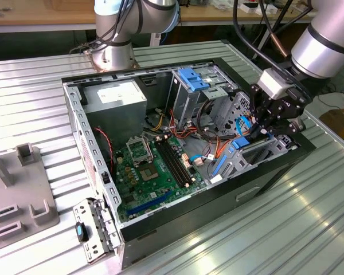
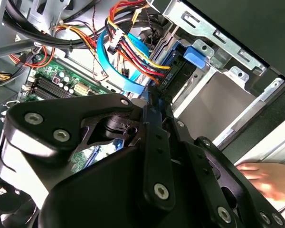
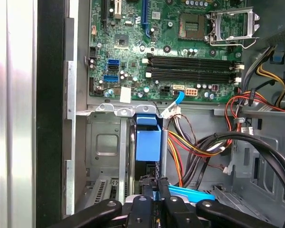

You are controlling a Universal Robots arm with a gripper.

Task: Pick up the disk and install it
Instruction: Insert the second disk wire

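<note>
The disk (image 3: 148, 142) stands on edge in the narrow metal bay at the front corner of the open computer case (image 1: 264, 183). Its blue carrier tab (image 2: 197, 54) points toward the motherboard. In the exterior view the disk (image 1: 241, 144) sits low at the case's right end. My gripper (image 1: 262, 130) hangs directly over it. In both wrist views the black fingers (image 3: 143, 186) close in from either side on the disk's upper edge, and the gripper (image 3: 155, 187) looks shut on it. The gripper (image 2: 149, 102) body hides the rest of the disk.
Red, yellow and blue cables (image 3: 199, 147) crowd the space beside the bay. The green motherboard (image 1: 152, 166), the power supply (image 1: 114, 94) and a tall drive cage with a blue bracket (image 1: 192, 77) occupy the case. A person's hand (image 2: 261, 178) rests outside the case wall. A grey fixture (image 1: 17, 195) stands at the exterior view's left.
</note>
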